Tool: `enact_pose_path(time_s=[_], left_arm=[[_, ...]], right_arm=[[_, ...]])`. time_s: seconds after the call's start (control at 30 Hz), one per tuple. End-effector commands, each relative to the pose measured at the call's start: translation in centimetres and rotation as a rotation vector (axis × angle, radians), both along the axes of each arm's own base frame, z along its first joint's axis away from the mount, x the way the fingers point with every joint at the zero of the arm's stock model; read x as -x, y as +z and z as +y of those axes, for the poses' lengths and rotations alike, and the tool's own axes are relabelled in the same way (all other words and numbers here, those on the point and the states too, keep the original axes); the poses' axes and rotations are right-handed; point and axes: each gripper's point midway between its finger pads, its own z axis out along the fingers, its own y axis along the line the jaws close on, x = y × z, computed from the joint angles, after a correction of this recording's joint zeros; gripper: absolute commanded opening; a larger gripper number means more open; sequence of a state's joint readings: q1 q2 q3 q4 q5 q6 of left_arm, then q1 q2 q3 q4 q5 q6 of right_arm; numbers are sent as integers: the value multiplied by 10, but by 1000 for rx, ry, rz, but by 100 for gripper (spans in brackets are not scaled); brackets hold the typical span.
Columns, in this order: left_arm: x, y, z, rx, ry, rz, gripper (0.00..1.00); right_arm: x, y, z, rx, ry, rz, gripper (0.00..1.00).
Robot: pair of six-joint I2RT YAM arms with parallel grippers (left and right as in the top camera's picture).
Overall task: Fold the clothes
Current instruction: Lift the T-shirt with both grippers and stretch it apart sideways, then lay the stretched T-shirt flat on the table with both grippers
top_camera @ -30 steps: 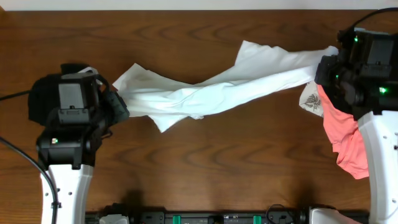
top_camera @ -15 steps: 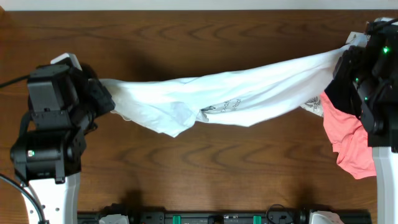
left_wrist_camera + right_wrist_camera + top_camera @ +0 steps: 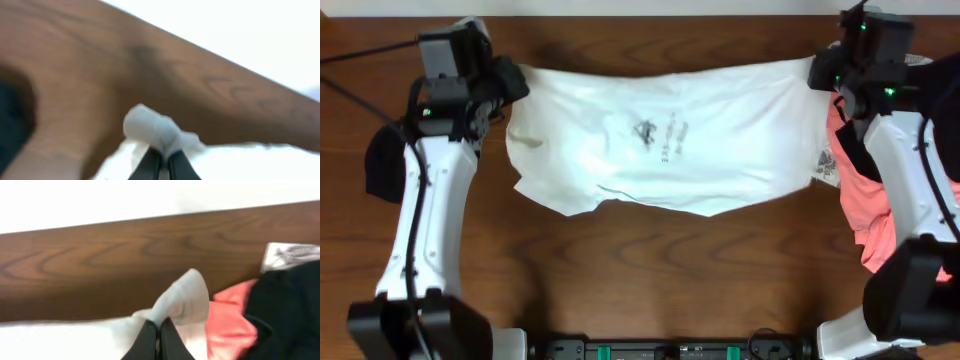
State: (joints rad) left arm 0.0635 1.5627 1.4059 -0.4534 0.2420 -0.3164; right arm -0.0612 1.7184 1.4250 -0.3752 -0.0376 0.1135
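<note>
White T-shirt [image 3: 720, 160] stretched flat across upper frame above bench [image 3: 670, 280]. Left end effector [image 3: 512, 85] pinches its upper-left corner; right end effector [image 3: 817, 72] pinches its upper-right corner.

The dark wood-grain table [image 3: 650, 270] has a white T-shirt [image 3: 720, 150] spread wide above its far half, held up in the air by both grippers, with a coral-pink garment [image 3: 880, 235] crumpled at its right edge and a black garment [image 3: 382, 168] at its left edge.
</note>
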Motion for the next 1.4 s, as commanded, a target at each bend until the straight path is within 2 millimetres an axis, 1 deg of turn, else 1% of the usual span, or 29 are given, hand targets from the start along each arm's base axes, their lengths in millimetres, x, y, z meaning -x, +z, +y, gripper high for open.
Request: enact_pose_path(time_s=[0.0, 0.07, 0.1, 0.13, 0.2, 0.27, 0.3, 0.37, 0.43, 0.5, 0.53, 0.57, 0.6, 0.63, 0.7, 0.77, 0.8, 0.83, 0.9, 0.93, 1.0, 1.1, 1.2, 1.27, 1.37], left_arm=[[-15, 83, -10, 12, -78, -204, 6], [-16, 120, -10, -21, -94, -282, 6], [-15, 135, -10, -26, -95, -305, 6], [-12, 149, -10, -28, -95, -323, 6], [-7, 164, -11, -31, -97, -332, 6], [-2, 164, -11, -30, -97, -310, 6], [1, 159, -11, -27, -97, -285, 6], [7, 141, -11, -31, -102, -208, 6], [19, 113, -12, -44, -124, -94, 6], [35, 79, -13, -58, -155, 51, 6], [44, 63, -13, -64, -168, 122, 6], [52, 47, -11, -71, -167, 189, 6], [61, 29, -7, -80, -152, 271, 6], [68, 14, -4, -85, -143, 338, 6], [82, -17, 2, -104, -125, 468, 6], [93, -45, 6, -112, -119, 570, 7], [96, -57, 6, -111, -120, 608, 8], [100, -72, 6, -105, -124, 654, 12], [105, -93, 5, -98, -128, 708, 14], [107, -107, 5, -94, -131, 741, 22], [110, -121, 5, -89, -134, 779, 35], [114, -131, 5, -84, -137, 815, 45], [118, -131, 4, -83, -137, 824, 47], [124, -128, 3, -71, -139, 840, 48], [139, -123, -10, -22, -173, 887, 48]], right_arm=[[-17, 70, -1, -53, -6, -182, 1], [-21, 104, -5, -48, -12, -246, 1], [-22, 121, -7, -44, -14, -271, 1], [-21, 130, -8, -42, -15, -280, 1], [-17, 146, -10, -39, -18, -284, 1], [-12, 149, -10, -34, -15, -260, 1], [-9, 145, -10, -27, -11, -232, 1], [-1, 131, -9, -13, 1, -166, 1], [15, 106, -11, 5, -6, -44, 1], [37, 79, -18, 27, -44, 99, 1], [52, 65, -22, 43, -66, 180, 1], [68, 52, -25, 58, -83, 265, 1], [92, 37, -28, 74, -97, 382, 1], [98, 33, -29, 78, -100, 413, 1], [125, 20, -30, 92, -107, 534, 1], [146, 11, -30, 100, -108, 630, 1], [154, 8, -30, 101, -107, 664, 1], [162, 5, -29, 99, -104, 697, 1], [171, 1, -28, 98, -101, 736, 1], [173, -1, -28, 98, -100, 750, 1], [175, -6, -28, 97, -99, 764, 1], [180, -16, -28, 96, -97, 794, 1], [185, -28, -27, 95, -94, 824, 1], [187, -35, -27, 94, -92, 839, 1], [188, -43, -27, 94, -92, 845, 1]])
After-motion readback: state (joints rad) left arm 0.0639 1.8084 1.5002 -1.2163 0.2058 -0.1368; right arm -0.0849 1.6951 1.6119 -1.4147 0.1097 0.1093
